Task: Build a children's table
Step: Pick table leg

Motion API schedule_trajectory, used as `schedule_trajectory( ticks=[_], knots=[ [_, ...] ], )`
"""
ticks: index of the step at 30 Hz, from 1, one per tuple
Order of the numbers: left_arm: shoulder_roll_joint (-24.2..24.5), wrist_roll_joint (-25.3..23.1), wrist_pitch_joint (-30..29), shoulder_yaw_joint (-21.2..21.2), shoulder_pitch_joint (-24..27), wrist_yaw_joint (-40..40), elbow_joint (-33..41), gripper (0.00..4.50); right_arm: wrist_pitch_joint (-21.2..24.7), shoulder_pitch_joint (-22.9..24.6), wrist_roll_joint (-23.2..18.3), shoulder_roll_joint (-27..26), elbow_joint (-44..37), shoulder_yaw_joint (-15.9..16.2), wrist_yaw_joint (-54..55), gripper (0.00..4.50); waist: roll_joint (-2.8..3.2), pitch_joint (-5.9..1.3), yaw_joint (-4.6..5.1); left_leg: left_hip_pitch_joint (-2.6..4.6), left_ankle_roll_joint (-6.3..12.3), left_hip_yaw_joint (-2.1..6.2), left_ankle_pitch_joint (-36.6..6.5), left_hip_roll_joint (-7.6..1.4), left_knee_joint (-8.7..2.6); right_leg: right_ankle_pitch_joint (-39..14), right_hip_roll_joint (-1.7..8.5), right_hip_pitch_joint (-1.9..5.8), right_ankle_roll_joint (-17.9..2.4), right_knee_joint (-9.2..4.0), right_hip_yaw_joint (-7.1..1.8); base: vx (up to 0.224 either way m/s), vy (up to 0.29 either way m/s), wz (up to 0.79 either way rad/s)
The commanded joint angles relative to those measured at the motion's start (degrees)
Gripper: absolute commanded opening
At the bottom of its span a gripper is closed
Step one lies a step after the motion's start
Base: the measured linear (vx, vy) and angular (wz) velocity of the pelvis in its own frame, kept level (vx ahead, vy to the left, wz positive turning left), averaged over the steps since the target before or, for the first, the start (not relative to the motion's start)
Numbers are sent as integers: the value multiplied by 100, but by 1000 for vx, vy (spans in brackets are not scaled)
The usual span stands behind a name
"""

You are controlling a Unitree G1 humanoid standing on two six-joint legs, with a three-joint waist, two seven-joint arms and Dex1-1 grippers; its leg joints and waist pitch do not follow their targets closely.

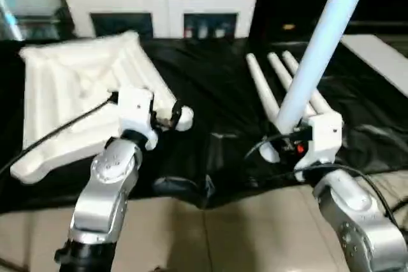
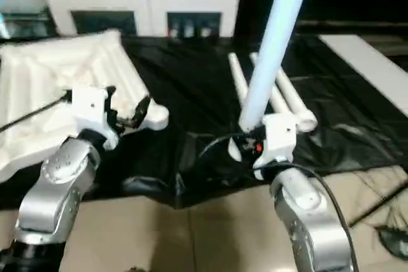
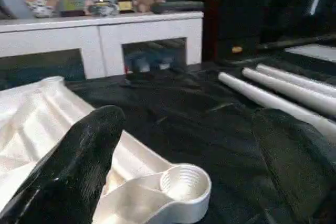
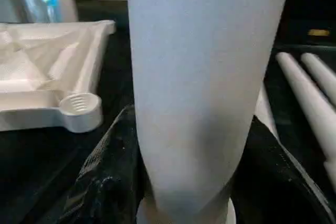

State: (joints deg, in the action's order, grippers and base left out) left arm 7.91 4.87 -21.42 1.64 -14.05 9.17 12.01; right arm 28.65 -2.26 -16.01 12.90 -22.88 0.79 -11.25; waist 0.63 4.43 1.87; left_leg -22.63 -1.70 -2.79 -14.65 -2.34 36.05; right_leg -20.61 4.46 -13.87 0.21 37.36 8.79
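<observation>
While my right gripper [image 1: 288,143] clamps the thick end of one leg [image 1: 322,42], I note it stands nearly upright, tip leaning away, which suits lowering the butt into a socket. Both black fingers [image 4: 105,182] wrap the tube low down, leaving the end free below them.

My left gripper [image 1: 167,118] is spread wide and grasps nothing; it hovers just at the nearest corner socket [image 3: 184,184] of the tabletop [image 1: 76,87]. I judge it is there to steady that corner while the leg goes in. The socket's ribbed mouth faces up since the tabletop lies underside up on the black sheet [image 1: 210,93].

Beyond my right gripper, three spare legs [image 1: 271,84] lie side by side, within reach for the next rounds. Farthest back stands the white cabinet [image 1: 159,1].

The held leg is well apart from the socket; a sideways carry toward the left gripper comes next.
</observation>
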Motion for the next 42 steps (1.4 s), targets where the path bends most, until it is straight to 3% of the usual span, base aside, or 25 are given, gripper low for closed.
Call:
schedule_trajectory(
  ticks=[1, 2, 3, 4, 5, 6, 7, 9, 11, 12, 13, 14, 15, 18, 20, 21, 22, 24, 26, 27, 29, 33, 36, 38, 42],
  knots=[
    [-4, 9, -65, -23, 31, -43, 114, 447, -4, -134, 27, 74, -85, 100, -73, 187, -262, -257, -44, 73, 155, 6, -1300, -432, 1046, -5030, 1632, -49, -905, -1664, -614, 29, -12, 63],
    [-21, -10, -69, -34, 38, -52, 122, 447, -25, -148, 34, 92, -65, 150, -104, 187, -197, -162, 52, -426, 200, -11, -490, -587, 1289, -4741, 1789, 376, -803, -1517, -525, 123, 16, 41],
    [-21, -11, -70, -34, 39, -52, 123, 447, -26, -148, 33, 93, -64, 153, -106, 187, -115, -141, -65, -448, 117, -30, -447, -659, 1179, -4304, 1685, 524, -865, -1437, -392, 123, 16, 41],
    [-22, -27, -74, -42, 50, -64, 136, 447, -19, -142, -24, 69, -52, 155, -114, 187, -79, -191, -194, -189, 266, -154, -544, -810, 769, -3667, 1392, 512, -983, -1409, 13, 200, 53, 38],
    [-20, -30, -76, -45, 53, -68, 139, 447, -11, -140, -47, 53, -49, 148, -112, 187, 168, -387, -97, 533, 131, 59, -998, -1069, -89, -2012, 328, 310, -1081, -755, 66, 169, 51, 47],
    [-15, -30, -73, -56, 56, -73, 146, 447, 3, -135, -85, 24, -44, 132, -110, 187, 214, -342, 166, 738, 346, 328, -988, -1222, -416, -1085, -19, 97, -877, -327, 131, 169, 51, 47],
    [-15, -15, -79, -66, 56, -75, 151, 447, 0, -135, -76, 18, -41, 127, -123, 187, 237, -645, 296, 1367, 1948, 845, 357, -1614, -428, -359, -83, -854, -112, 523, -275, 211, 33, 20],
    [-13, 0, -91, -61, 70, -73, 177, 447, 6, -121, -32, -4, -38, 99, -138, 187, 178, -636, 204, 1262, 2628, 733, 2849, -1487, -308, 82, 79, -1258, 519, 705, -454, 217, 14, -1],
    [-15, 7, -100, -57, 74, -69, 182, 447, 7, -117, -15, -11, -36, 89, -137, 187, -90, -626, 134, 1128, 2489, 325, 2936, -1192, -384, 1174, 200, -1427, 287, 414, -707, 188, -15, -14],
    [-15, 5, -102, -42, 76, -47, 184, 447, 8, -110, -16, -15, -33, 73, -121, 187, -230, -585, 103, 1012, 2221, 78, 2262, -869, -353, 1710, 233, -1288, -54, 17, -795, 185, -24, -8],
    [-22, 1, -109, -28, 79, -27, 187, 447, 7, -103, -21, -19, -26, 52, -92, 187, -725, -601, -189, 260, 1408, -398, -693, 65, 353, 448, 564, -211, -309, -834, -1583, 187, -41, 16],
    [-30, -12, -116, -8, 82, -18, 189, 447, -2, -99, -25, -14, -17, 31, -80, 187, -517, -623, -236, 215, 1100, -269, -747, -24, 554, 36, 885, -59, -762, -781, -1721, 212, -40, 0],
    [-35, -13, -112, 14, 82, -7, 187, 447, -6, -96, -16, -17, -6, 6, -70, 187, -563, -565, -237, 59, 813, -178, -571, -172, 631, -317, 919, 66, -927, -721, -1593, 212, -40, 0],
    [-46, -6, -128, 63, 73, 23, 169, 447, -9, -93, -26, -31, 0, -60, -58, 187, -333, -399, -354, -66, 101, -94, 195, -449, 624, -795, 900, -42, -1776, -912, -1284, 160, -7, -15],
    [-85, -3, -123, 120, 86, 41, 158, 447, 2, -82, -28, -19, -7, -105, -57, 187, -72, -340, -359, 112, 273, -94, 261, -774, 3, -1494, 598, -241, -1652, -995, -896, 142, 84, 3],
    [-133, 32, -84, 120, 105, 34, 140, 447, 9, -80, -15, -4, -9, -113, -64, 187, 258, -353, -137, 461, 295, 274, -1143, -1278, -654, -816, -149, -543, -907, -253, -523, 148, 122, 7],
    [-157, 30, -90, 166, 129, 49, 123, 447, 20, -80, -7, 23, -10, -128, -80, 187, 207, -512, -46, 807, 601, 525, -1108, -1487, -652, -63, -59, -775, -550, 111, -576, 174, 163, 8],
    [-183, -21, -78, 190, 149, -3, 98, 447, 24, -81, -24, 42, -9, -155, -102, 187, 168, -557, -42, 832, 1065, 523, 807, -1355, -427, 643, -3, -948, -175, 152, -611, 149, 135, 10],
    [-170, -121, -30, 217, 146, -66, 77, 447, 33, -93, -34, 64, -1, -180, -126, 187, -107, -646, -167, 663, 1268, 244, 5005, -970, 44, 2494, 372, -965, 137, -252, -973, 106, 70, 4],
    [-194, -165, -2, 231, 143, -121, 63, 447, 38, -108, -38, 82, 19, -201, -146, 187, -261, -656, -234, 253, 1006, -17, 4515, -606, 87, 3903, 439, -598, -113, -182, -1110, 86, 43, 4],
    [-231, -177, 17, 224, 139, -167, 33, 447, 43, -147, -29, 80, 54, -198, -149, 187, -257, -684, -357, 83, 711, -88, 2946, -628, -78, 5124, 422, -356, -385, -134, -1072, 0, 0, 0],
    [-416, 7, -53, 113, 140, -221, -62, 447, 47, -215, 10, 60, 81, -187, -130, 187, -1, -508, -136, 350, 487, 313, 590, -1255, -487, 1208, 167, -537, -1283, -226, -758, 0, 0, 0],
    [-380, -154, -69, 231, 128, -248, -121, 447, 26, -179, 10, 79, 71, -225, -146, 187, -53, -422, -108, 237, 852, 127, -449, -1146, -465, 775, 359, -504, -1529, -493, -811, -61, -51, 9],
    [-380, -139, -21, 268, 123, -178, -170, 447, 35, -165, -29, 99, 69, -284, -162, 187, -223, -376, -270, 146, 369, -252, -962, -884, -348, -638, 663, -404, -1214, -758, -1008, -61, -65, 12],
    [-224, 245, -231, 327, 134, 439, -229, 447, 145, -237, -318, 169, 71, -477, -370, 187, -76, -337, -319, 227, -59, -274, -1262, -1036, -552, -1218, 457, -556, -814, -726, -935, -29, -30, 3]
  ],
)
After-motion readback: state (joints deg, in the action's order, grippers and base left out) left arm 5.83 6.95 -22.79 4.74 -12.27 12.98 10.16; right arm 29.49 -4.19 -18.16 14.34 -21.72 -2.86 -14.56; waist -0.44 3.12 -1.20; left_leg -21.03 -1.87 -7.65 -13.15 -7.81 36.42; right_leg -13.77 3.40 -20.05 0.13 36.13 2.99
